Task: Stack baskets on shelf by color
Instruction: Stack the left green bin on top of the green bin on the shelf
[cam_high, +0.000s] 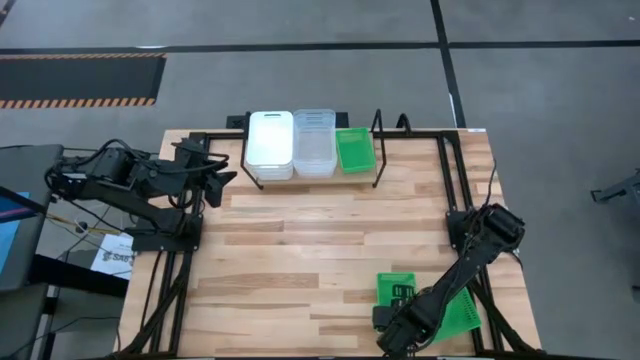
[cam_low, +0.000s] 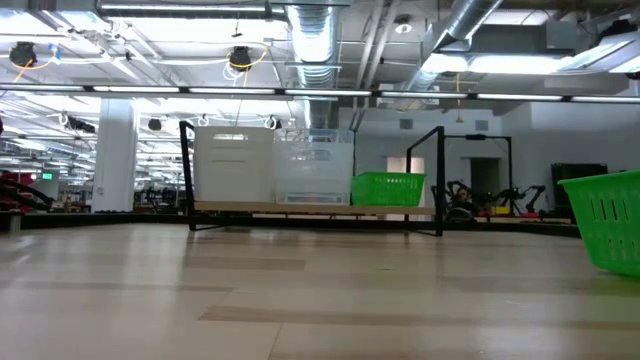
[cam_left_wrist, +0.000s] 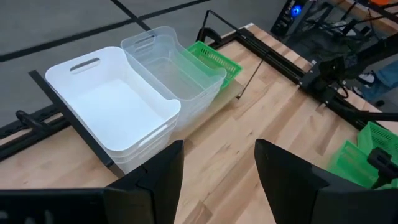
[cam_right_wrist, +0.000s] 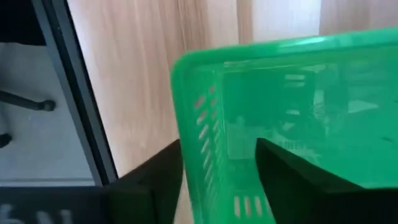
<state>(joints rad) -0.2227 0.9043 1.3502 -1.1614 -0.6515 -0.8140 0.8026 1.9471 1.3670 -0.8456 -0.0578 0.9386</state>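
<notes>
The right gripper (cam_high: 398, 322) is set low at the near right corner of the desk (cam_high: 300, 250), its fingers spread astride one wall of the loose green basket (cam_high: 445, 305), not yet closed on it. The shelf (cam_high: 310, 178) lies well apart at the far edge, a green basket (cam_high: 354, 148) at its right end. The left gripper (cam_high: 215, 175) waits open beside the shelf, holding nothing

- Bright, even overhead light from ceiling strip fixtures (cam_low: 150, 90).
- The bright green mesh-sided plastic basket (cam_right_wrist: 292, 118) between the right fingers (cam_right_wrist: 155, 180) is blurred.
</notes>
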